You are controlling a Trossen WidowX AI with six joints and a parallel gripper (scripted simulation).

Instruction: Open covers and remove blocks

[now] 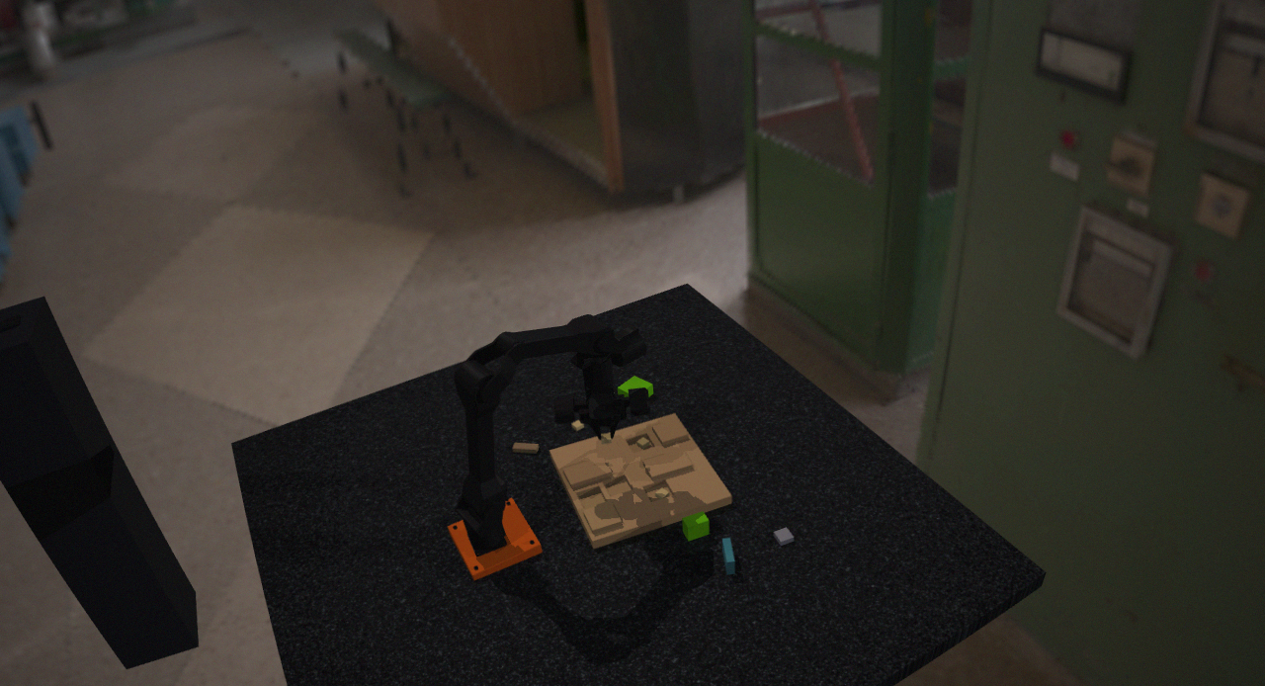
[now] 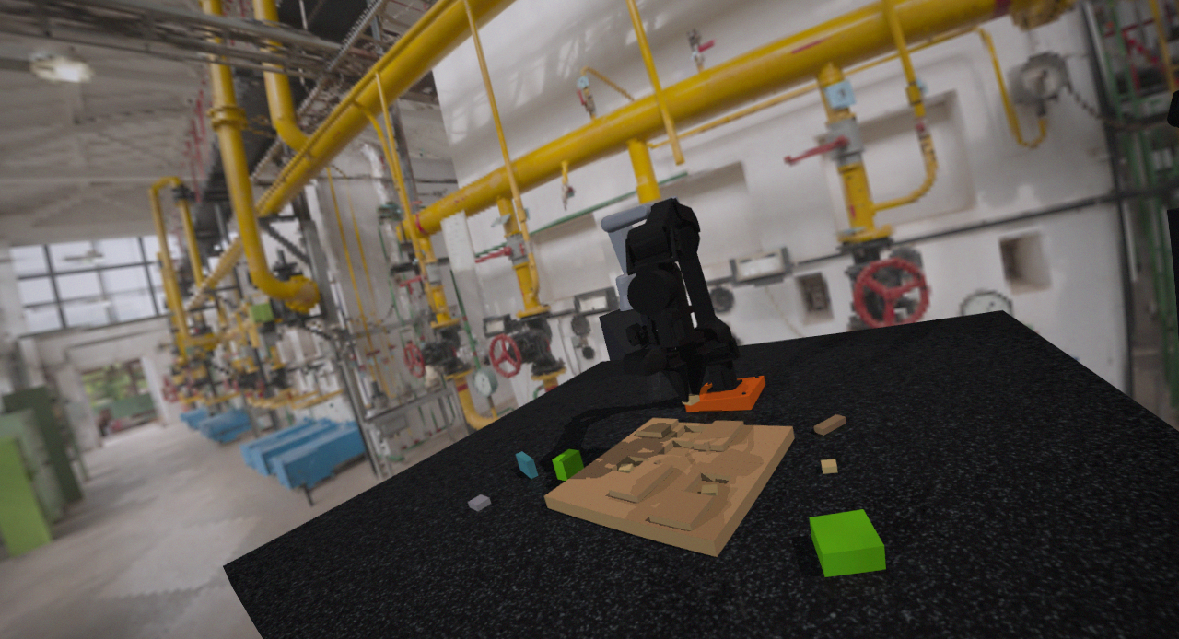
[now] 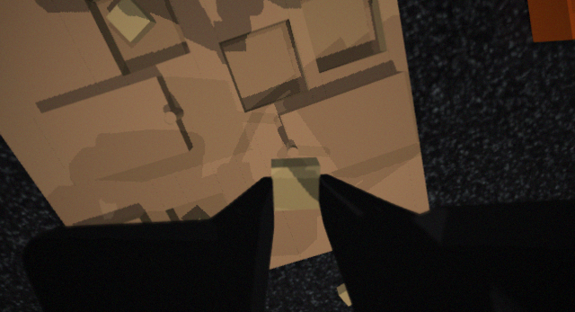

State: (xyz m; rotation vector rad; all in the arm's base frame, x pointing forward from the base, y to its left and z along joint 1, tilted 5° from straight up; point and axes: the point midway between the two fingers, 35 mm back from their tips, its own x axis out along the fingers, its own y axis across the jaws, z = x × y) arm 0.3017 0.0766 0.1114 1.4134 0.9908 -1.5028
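Observation:
My gripper (image 1: 605,432) (image 2: 692,396) (image 3: 295,185) is shut on a small cream block (image 3: 294,186) and holds it above the tan puzzle board (image 1: 708,496) (image 2: 758,462) (image 3: 359,123), near its back edge in the top view. In the wrist view two square wells (image 3: 265,62) (image 3: 341,29) stand empty, and another cream block (image 3: 130,19) lies tilted in a third well. Flat covers (image 3: 112,119) lie swung or slid aside beside the wells. The top and exterior views show the held block only as a tiny speck.
On the table lie a large green block (image 1: 633,385) (image 2: 846,541), a small green cube (image 1: 696,526) (image 2: 566,463), a teal block (image 1: 727,555) (image 2: 526,464), a grey block (image 1: 783,535) (image 2: 479,502), a tan bar (image 1: 525,448) (image 2: 829,424) and a small cream block (image 1: 577,424) (image 2: 828,465). The orange arm base (image 1: 495,545) (image 2: 727,394) stands beside the board.

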